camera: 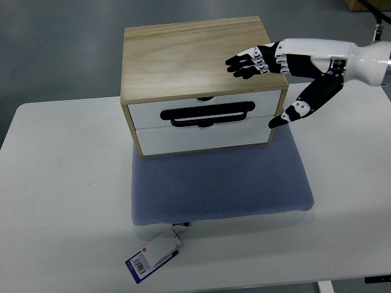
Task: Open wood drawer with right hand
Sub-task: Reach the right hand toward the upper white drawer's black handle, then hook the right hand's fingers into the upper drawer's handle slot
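Observation:
A light wooden box [195,58] with two white drawer fronts stands on a blue-grey cushion [220,183]. The upper drawer [204,113] carries a black slot handle [208,114] and looks shut. Under it sits the lower drawer [204,137], also shut. My right hand [269,85] reaches in from the right edge and hovers over the box's right top corner. Its fingers [247,63] are spread above the lid and the thumb [293,113] hangs down beside the right wall. It holds nothing. The left arm is out of the picture.
The cushion lies on a white table [61,201]. A white and blue barcode tag [154,255] is attached at the cushion's front edge, left of the middle. Grey floor shows beyond the table's far edge.

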Controlling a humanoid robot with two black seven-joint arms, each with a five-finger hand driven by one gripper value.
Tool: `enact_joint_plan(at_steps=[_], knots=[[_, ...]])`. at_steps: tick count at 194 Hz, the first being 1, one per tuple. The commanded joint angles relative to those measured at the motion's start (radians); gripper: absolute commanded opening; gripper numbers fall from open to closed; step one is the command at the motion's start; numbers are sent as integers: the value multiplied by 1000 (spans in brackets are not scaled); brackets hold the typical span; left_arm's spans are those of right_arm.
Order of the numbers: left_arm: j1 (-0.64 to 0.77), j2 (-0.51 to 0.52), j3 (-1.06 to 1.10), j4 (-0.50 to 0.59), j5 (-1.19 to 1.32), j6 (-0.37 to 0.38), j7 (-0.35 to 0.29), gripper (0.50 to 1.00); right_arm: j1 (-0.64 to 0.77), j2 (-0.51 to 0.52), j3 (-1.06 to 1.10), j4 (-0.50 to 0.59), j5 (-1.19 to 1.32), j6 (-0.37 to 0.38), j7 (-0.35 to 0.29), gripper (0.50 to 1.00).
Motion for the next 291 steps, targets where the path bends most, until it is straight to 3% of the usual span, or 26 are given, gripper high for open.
enact_joint_plan(at_steps=[1, 24, 54, 83, 291], knots=[[0, 0, 0, 0, 0, 0, 0, 1000, 19, 99, -5, -2, -124, 0, -3, 932], [0, 0, 0, 0, 0, 0, 0, 1000, 32, 166, -19, -11, -238, 0, -11, 932], [0, 0, 0, 0, -1, 0, 0, 1000, 32, 182, -32, -28, -272, 0, -20, 932], [0, 0, 0, 0, 0, 0, 0, 1000, 36, 225, -63, -102, -305, 0, -25, 934], [0, 0, 0, 0, -1, 0, 0, 1000, 35, 288, -126, -243, -384, 0, -45, 934]])
